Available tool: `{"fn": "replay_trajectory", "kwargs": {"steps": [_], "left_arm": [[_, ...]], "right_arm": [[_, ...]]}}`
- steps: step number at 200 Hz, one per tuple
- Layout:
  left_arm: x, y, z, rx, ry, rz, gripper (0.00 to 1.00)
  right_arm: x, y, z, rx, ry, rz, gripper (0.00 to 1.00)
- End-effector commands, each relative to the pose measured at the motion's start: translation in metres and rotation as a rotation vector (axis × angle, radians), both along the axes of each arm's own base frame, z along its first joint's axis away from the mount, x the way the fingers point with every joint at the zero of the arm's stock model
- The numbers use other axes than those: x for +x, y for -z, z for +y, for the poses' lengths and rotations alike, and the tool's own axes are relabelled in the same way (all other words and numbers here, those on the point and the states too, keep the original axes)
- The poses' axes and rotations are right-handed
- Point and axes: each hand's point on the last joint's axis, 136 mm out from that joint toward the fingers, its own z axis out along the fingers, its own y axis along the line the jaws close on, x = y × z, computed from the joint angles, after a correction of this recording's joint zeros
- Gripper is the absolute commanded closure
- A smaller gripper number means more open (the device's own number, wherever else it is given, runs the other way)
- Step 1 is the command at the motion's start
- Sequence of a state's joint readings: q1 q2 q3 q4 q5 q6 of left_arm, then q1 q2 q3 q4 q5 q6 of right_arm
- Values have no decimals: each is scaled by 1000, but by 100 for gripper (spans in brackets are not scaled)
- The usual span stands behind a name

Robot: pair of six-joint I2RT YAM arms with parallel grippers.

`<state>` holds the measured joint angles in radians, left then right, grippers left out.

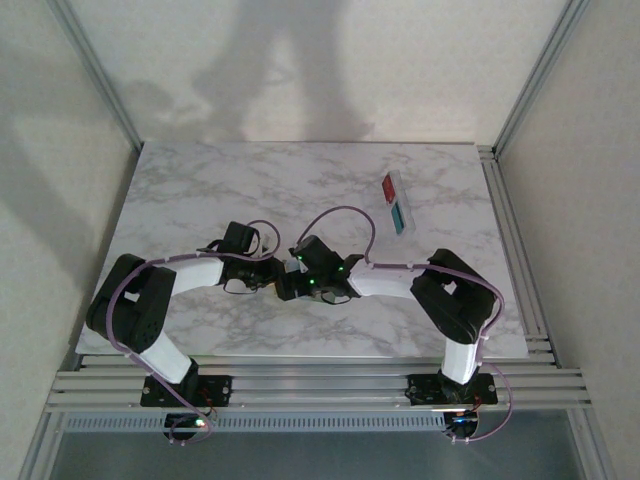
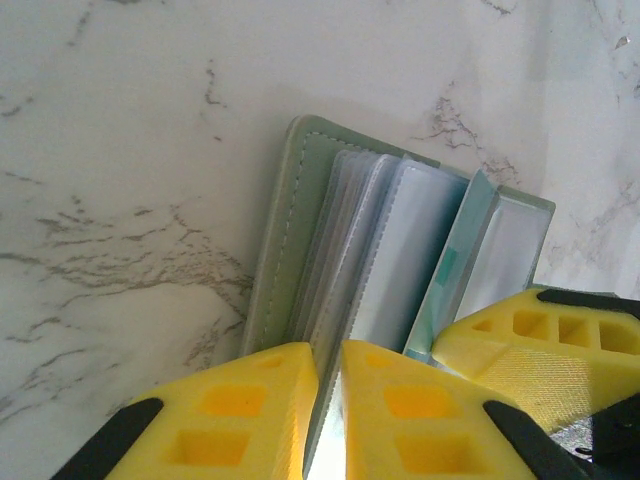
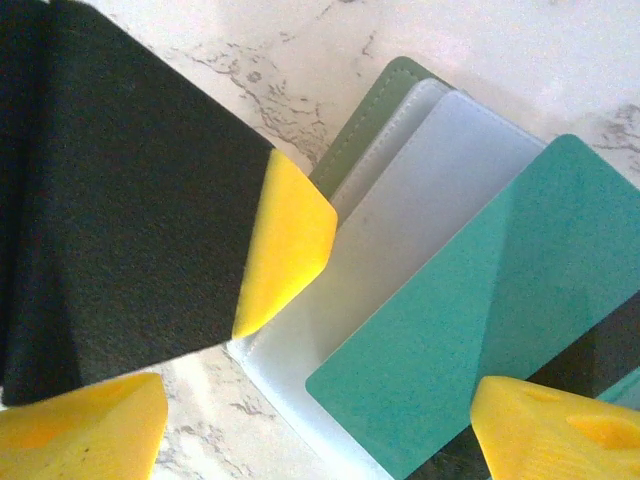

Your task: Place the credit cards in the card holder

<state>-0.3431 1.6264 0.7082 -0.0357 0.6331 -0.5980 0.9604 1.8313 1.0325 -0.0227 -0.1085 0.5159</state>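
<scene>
The holder [image 2: 300,230] lies open on the marble table [image 1: 200,190], roughly mid-table where the two arms meet. The left fingers [image 2: 300,375] are almost closed, pinching the holder's near edge, with the green cover and clear sleeves fanning out toward 12 o'clock in the left wrist view. The right fingers [image 3: 560,430] are spread wide. A teal card [image 3: 500,320] sits tilted among the sleeves, right up against one finger and clear of the other, so it doesn't look gripped to me. Two more cards [image 1: 397,204], red and teal, lie side by side at about 2 o'clock on the table, well apart from the holder.
</scene>
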Motion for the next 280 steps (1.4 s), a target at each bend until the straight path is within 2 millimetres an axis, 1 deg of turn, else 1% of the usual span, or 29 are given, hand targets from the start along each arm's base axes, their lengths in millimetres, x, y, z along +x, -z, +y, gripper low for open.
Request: {"fn": "replay_trajectory", "kwargs": {"steps": [1,35,57,78,105,122,154,177,206,232,280], "left_arm": [[-29,34,18,103,1,134,84],[-28,33,17,99,0,132,84],[-27,33,17,97,0,132,84],[-28,31,16,96,1,133,84],[-27,30,15,83,-2,134,84],[-28,29,12,66,-4,137,84],[-29,28,12,63,-11,134,84],[-28,26,14,66,-19,127,84],[-27,23,15,76,-26,118,84],[-28,25,17,86,-33,117,84],[-30,26,18,88,-43,118,84]], "right_arm": [[-16,21,-25,-81,5,70,18],[-16,17,-32,-112,-2,50,18],[-16,10,-31,-100,-3,41,18],[-14,-4,-29,-69,13,29,17],[-6,-23,-27,-21,85,16,14],[-1,-29,-22,17,134,21,13],[11,-28,-10,63,190,25,12],[19,-31,0,95,206,15,12],[31,-34,7,120,228,6,11],[36,-43,12,148,234,-6,11],[40,-48,13,154,240,-14,11]]}}
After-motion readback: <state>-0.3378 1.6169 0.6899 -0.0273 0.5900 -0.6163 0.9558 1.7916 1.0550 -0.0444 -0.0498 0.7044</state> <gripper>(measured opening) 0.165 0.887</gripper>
